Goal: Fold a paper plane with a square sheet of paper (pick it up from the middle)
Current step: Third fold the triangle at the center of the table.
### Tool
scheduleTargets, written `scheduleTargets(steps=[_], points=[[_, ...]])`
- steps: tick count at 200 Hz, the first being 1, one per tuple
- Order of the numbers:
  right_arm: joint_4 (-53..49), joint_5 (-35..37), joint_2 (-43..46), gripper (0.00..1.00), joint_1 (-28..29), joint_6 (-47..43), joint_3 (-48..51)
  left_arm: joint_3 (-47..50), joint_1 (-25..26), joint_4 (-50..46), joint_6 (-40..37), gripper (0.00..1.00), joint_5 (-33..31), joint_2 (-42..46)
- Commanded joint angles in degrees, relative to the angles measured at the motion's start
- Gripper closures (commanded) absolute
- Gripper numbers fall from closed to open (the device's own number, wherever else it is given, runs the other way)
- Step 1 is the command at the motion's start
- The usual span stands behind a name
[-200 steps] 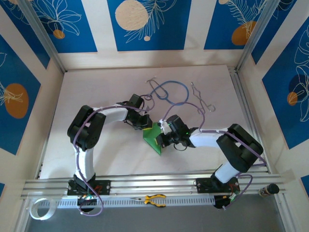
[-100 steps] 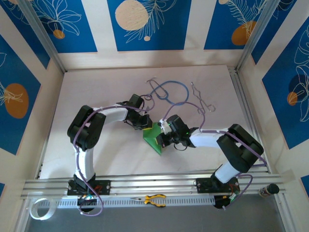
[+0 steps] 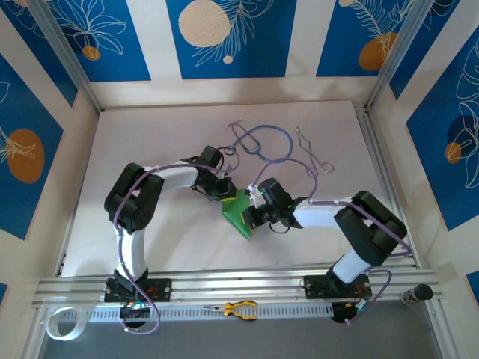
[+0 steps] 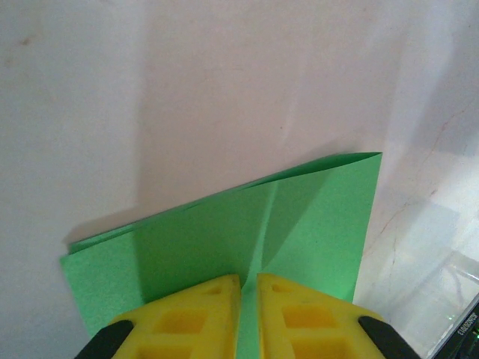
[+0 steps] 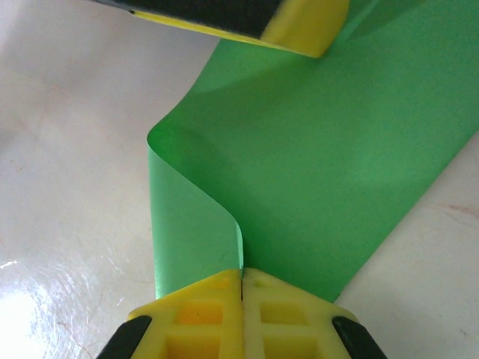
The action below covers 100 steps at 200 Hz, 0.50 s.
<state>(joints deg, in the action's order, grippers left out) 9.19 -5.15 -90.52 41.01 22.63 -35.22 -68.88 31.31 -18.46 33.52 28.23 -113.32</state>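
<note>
The square sheet of paper (image 3: 238,215), bright green, lies partly folded on the white table between the two arms. In the left wrist view the sheet (image 4: 314,209) shows a centre crease and a slanted fold. That crease runs up into the narrow slot of my left gripper (image 4: 249,278), which is slightly open. My right gripper (image 5: 242,273) is shut on a curled-up edge of the sheet (image 5: 337,149), lifting that flap off the table. A yellow left fingertip (image 5: 299,22) rests on the paper's far side. From above, the left gripper (image 3: 224,194) and right gripper (image 3: 251,215) meet at the sheet.
A blue stethoscope (image 3: 266,142) and bent wire pieces (image 3: 310,153) lie behind the paper. Yellow-handled pliers (image 3: 239,308) and a tape roll (image 3: 61,323) sit in front of the aluminium rail (image 3: 224,283). Walls close the table on three sides.
</note>
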Motion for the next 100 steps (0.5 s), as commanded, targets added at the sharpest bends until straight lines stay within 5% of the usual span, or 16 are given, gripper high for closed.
scheduleTargets(steps=[1,100], points=[[-0.19,-0.04,-1.14,0.96,0.30,0.83,0.29,1.24,0.17,-2.13,-0.27,0.83,-1.60,0.72],[-0.52,0.56,-2.01,0.97,0.72,1.01,-0.04,1.26,0.19,-1.96,-0.23,0.83,-1.53,0.47]])
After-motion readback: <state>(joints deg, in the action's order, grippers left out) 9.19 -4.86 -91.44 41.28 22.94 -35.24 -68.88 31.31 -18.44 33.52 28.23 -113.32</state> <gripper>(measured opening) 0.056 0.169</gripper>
